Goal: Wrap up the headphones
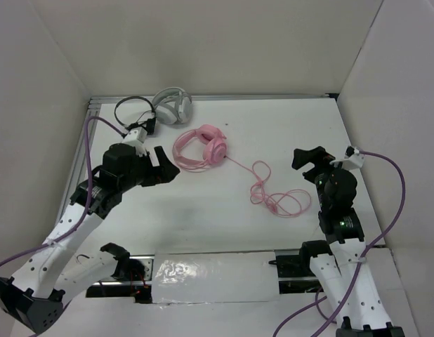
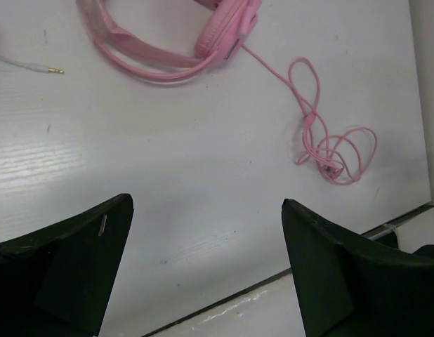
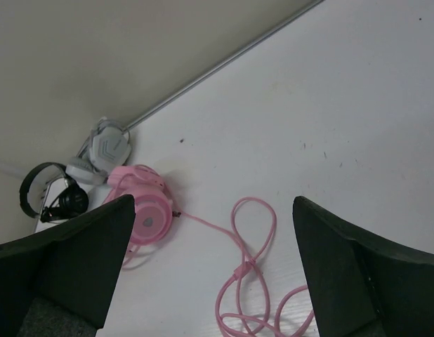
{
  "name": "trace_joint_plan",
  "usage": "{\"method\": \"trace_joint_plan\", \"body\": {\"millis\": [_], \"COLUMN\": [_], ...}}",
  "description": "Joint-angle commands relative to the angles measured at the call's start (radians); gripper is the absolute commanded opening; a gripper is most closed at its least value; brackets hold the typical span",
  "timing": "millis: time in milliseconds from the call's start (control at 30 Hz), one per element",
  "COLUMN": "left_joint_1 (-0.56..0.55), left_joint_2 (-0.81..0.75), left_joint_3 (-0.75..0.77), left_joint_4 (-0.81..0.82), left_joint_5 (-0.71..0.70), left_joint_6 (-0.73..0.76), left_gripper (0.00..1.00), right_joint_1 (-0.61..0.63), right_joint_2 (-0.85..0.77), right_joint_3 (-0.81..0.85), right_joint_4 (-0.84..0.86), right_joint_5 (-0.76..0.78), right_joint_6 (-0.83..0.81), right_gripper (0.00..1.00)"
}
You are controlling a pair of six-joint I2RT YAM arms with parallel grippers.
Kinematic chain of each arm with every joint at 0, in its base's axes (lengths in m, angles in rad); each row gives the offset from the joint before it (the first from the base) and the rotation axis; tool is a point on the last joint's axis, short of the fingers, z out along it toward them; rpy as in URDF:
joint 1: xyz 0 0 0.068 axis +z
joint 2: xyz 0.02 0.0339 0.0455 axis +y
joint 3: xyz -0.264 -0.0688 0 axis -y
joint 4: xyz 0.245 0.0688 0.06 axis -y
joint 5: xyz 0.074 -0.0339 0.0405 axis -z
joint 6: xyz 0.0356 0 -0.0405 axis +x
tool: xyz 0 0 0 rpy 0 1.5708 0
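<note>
The pink headphones [image 1: 201, 146] lie flat on the white table, left of its middle. Their thin pink cable [image 1: 273, 191] trails right into loose loops. My left gripper [image 1: 164, 163] hovers open just left of the headphones, touching nothing. In the left wrist view the headband [image 2: 168, 60] and cable loops [image 2: 322, 144] lie beyond the open left gripper [image 2: 206, 203]. My right gripper [image 1: 312, 158] stands open to the right of the cable loops. In the right wrist view one earcup [image 3: 148, 214] and the cable [image 3: 252, 267] show between the spread fingers of the right gripper [image 3: 213, 201].
White-grey headphones [image 1: 173, 107] and thin black headphones [image 1: 133, 109] rest at the back left by the wall; both show in the right wrist view, the white-grey headphones [image 3: 104, 147] and the black headphones [image 3: 45, 189]. A white cable with a gold jack [image 2: 34, 67] lies left of the pink headband. Walls enclose three sides.
</note>
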Motion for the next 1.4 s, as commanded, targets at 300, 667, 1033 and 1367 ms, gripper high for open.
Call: {"method": "trace_joint_plan", "body": {"millis": [300,667,1033,1367], "left_joint_1": [0.009,0.124,0.185,0.187], "left_joint_2": [0.116,0.49,1.054,1.353], "left_joint_3": [0.106,0.259,0.69,0.97], "left_joint_4": [-0.173,-0.118,-0.328,-0.388], "left_joint_5": [-0.127,-0.027,-0.127,-0.178], "left_joint_6": [-0.168,-0.191,-0.426,-0.443], "left_gripper": [0.99,0.99,0.95,0.89], "right_joint_1": [0.011,0.013,0.024,0.036], "right_joint_2": [0.037,0.132,0.19,0.108], "right_joint_3": [0.008,0.034,0.06,0.019], "right_joint_4": [0.047,0.05,0.012,0.015], "right_joint_5": [-0.019,-0.024,0.066,0.195], "right_joint_6": [-0.027,-0.035,-0.021,0.025], "right_gripper": [1.0,1.0,1.0,1.0]}}
